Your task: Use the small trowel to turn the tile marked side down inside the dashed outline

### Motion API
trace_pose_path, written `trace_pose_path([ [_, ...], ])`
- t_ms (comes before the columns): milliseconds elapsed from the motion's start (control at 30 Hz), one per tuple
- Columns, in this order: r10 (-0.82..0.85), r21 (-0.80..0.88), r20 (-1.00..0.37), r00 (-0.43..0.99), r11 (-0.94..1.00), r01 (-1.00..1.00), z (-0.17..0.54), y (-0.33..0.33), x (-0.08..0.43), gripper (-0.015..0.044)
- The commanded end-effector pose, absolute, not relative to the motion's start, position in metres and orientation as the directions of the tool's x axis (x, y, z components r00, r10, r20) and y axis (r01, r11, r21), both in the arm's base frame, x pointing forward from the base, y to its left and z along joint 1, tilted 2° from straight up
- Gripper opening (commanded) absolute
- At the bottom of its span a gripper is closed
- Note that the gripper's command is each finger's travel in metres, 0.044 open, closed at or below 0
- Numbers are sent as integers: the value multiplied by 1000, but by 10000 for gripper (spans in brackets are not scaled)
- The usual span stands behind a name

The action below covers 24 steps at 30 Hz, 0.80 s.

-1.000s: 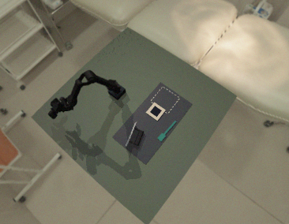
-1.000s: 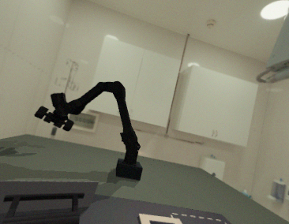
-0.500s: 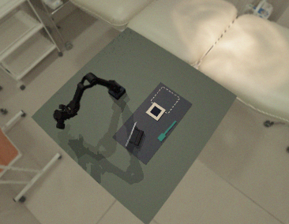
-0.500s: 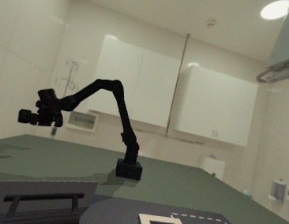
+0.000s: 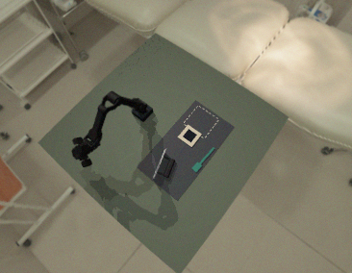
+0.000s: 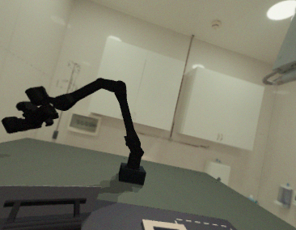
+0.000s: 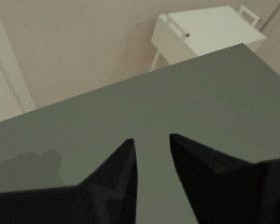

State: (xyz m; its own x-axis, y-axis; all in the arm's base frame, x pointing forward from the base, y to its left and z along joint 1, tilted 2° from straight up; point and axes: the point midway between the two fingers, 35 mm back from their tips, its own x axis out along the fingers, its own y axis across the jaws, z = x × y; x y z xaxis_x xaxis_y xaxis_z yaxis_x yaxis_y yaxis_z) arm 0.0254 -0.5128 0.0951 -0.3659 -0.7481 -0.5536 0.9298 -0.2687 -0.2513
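Observation:
The cream square tile (image 5: 186, 140) (image 6: 161, 223) lies flat on the dark mat (image 5: 179, 189), its dark square centre showing upward. It lies mostly outside the dashed outline (image 5: 209, 112), covering part of its lower-left side. The small teal trowel (image 5: 197, 167) lies on the mat near its lower-right edge, apart from the tile, its handle pointing up and right. My gripper (image 7: 152, 143) is slightly open and empty, raised above the table's left part, far from tile and trowel. Only green table shows between the fingers in the wrist view.
A black stand (image 5: 166, 165) with a thin upright grey panel (image 6: 88, 194) is on the mat's lower-left part. The arm's base (image 5: 142, 111) (image 6: 132, 174) is on the green table (image 5: 225, 101), left of the mat. A white cart (image 7: 211, 30) stands beyond the table's edge.

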Motion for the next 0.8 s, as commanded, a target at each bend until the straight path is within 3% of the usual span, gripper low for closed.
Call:
trace_pose_path([
  [0,-752,-307,-577,-319,-162,938,93,-510,49,100],
  [767,-698,-533,-712,-76,467,706,80,-469,179,100],
])
